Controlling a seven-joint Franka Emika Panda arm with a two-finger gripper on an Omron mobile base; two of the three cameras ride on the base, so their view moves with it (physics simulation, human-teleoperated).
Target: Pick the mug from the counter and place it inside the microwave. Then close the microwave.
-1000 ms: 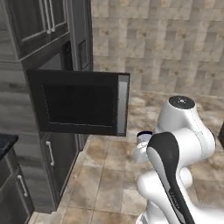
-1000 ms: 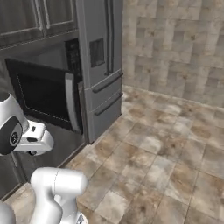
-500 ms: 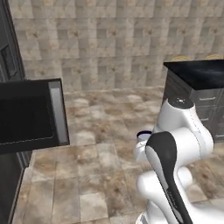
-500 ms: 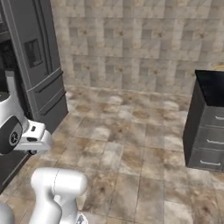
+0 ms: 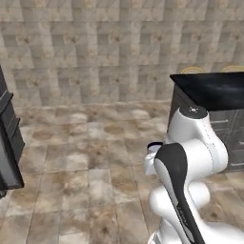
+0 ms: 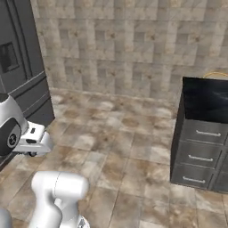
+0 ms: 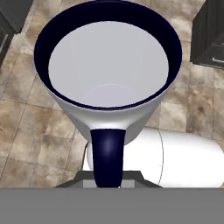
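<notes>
Swinging round since a moment ago, my base cameras have left the fridge wall and face tiled floor [image 5: 86,162] and stone wall [image 6: 124,49]. Nearest, my gripper [image 7: 108,183] is clamped on the mug [image 7: 109,70] by its dark handle, held over the floor. Farther right stands the counter [image 6: 205,100], drawers showing from the right camera. At the left camera's edge hangs the microwave [image 5: 8,143] door.

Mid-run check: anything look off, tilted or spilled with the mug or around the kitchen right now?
Nothing stands out. The mug sits upright in the gripper, held by its dark handle, its inside empty, no spill on the tiled floor. The counter looks intact.
</notes>
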